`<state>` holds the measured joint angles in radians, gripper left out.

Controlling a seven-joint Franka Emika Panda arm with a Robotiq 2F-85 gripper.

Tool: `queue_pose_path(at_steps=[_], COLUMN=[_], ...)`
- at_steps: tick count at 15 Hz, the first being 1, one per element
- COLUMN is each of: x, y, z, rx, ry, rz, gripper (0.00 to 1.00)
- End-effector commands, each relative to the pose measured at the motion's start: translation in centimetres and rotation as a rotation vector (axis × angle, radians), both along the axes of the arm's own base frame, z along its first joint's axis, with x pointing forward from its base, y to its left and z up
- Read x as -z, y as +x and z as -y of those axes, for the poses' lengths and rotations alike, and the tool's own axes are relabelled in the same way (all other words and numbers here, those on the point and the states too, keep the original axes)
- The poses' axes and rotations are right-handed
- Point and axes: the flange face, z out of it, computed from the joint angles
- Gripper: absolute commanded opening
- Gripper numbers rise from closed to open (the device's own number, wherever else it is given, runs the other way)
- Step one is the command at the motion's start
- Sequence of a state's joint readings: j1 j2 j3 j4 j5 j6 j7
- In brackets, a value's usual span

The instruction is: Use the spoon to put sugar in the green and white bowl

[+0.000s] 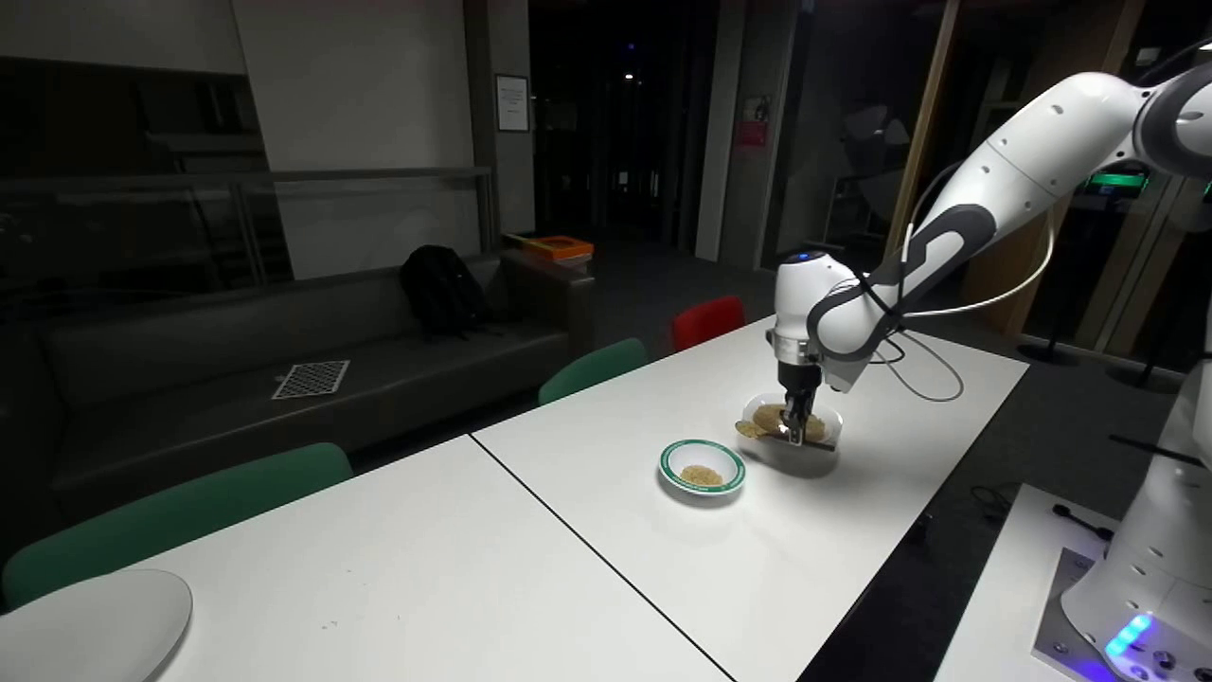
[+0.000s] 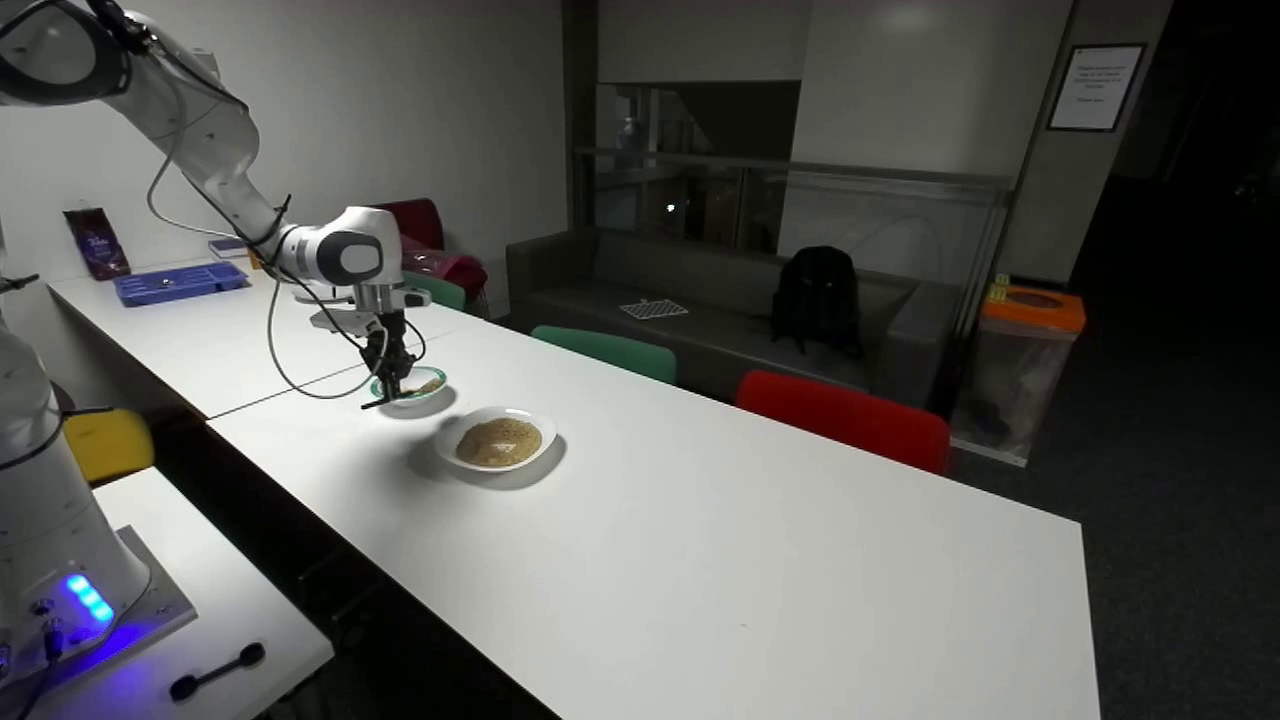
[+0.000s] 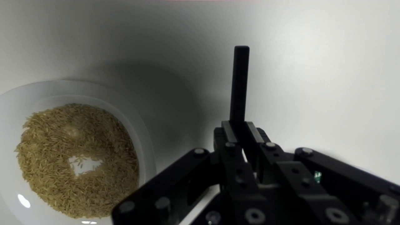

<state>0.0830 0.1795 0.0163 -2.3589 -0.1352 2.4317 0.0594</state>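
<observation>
The pincer was pressed together on the spoon, pinching its dark handle partway along, so that a straight length stuck out past the tips in the wrist view. The spoon hung above the white surface, close to level, and in an exterior view its scoop was loaded with tan grains.

The green and white bowl stood upright on the surface, with a small heap of tan grains on its bottom. Near it, but apart, was a white dish spread with many more; in the wrist view these looked long and thin, like rice, and a bare white patch showed among them. In an exterior view the pincer stood in front of the bowl and hid part of it. Whether the scoop was over the bowl, the dish or the gap between them could not be told for certain.

Farther along the surface lay a blue tray, with a dark packet standing tilted near it. Beyond were a green chair, a red chair, a bin with an orange top, and a dark sofa with a black backpack on it.
</observation>
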Motion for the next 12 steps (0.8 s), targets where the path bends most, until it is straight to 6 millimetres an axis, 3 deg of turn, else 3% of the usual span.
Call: queue_pose_path(at_steps=[1,12], x=[-1.5,-1.3], y=[-1.0,-1.4], z=[-1.9,-6.7], rx=[-0.030,-0.136], ry=[-0.025,-0.066], rz=[0.006,-0.006], gripper=[0.03,0.03])
